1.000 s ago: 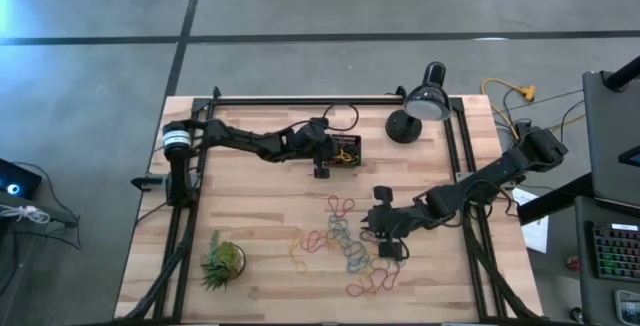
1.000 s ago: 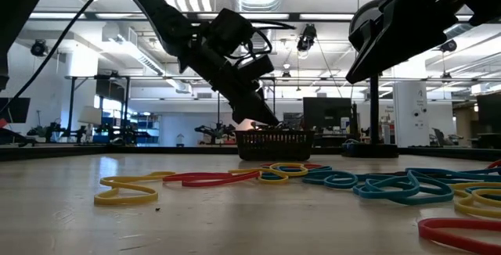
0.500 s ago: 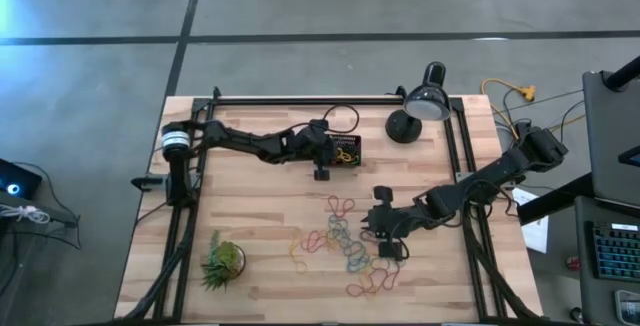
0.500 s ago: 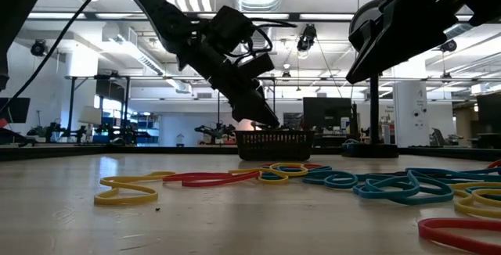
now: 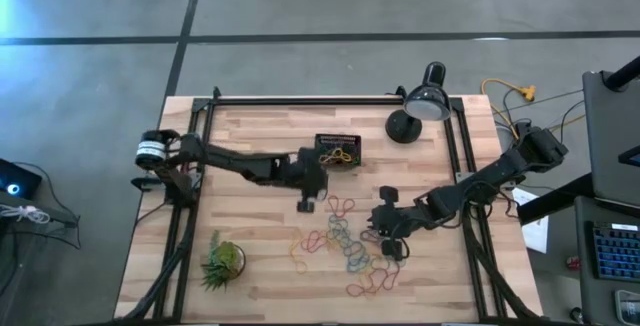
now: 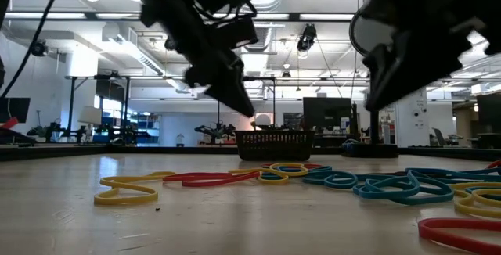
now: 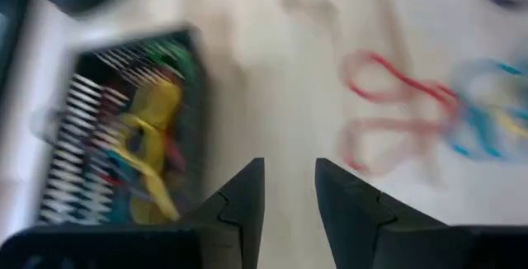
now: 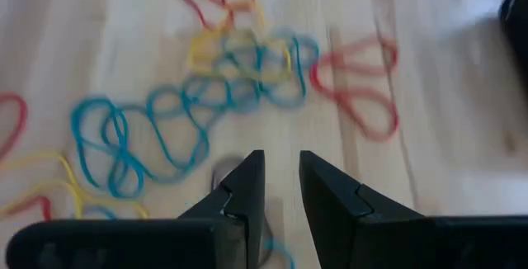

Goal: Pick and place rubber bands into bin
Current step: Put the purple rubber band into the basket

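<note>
Bands (image 5: 345, 241) lie loose mid-table, some in bin (image 5: 337, 150) toward the far edge. High view: left gripper (image 5: 307, 202) between bin and pile; right gripper (image 5: 391, 249) at pile's edge; lamp (image 5: 420, 106), plant (image 5: 222, 261) apart. Low view: arms silhouetted, fingers indistinct. Wrist views, blurred: both jaws narrowly parted, empty.

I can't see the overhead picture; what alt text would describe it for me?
Seen from above, two dark robot arms reach over a wooden table: the left end effector is just in front of a small black bin holding rubber bands, and the right end effector is over the loose rubber bands. A desk lamp and small plant stand nearby.
</note>
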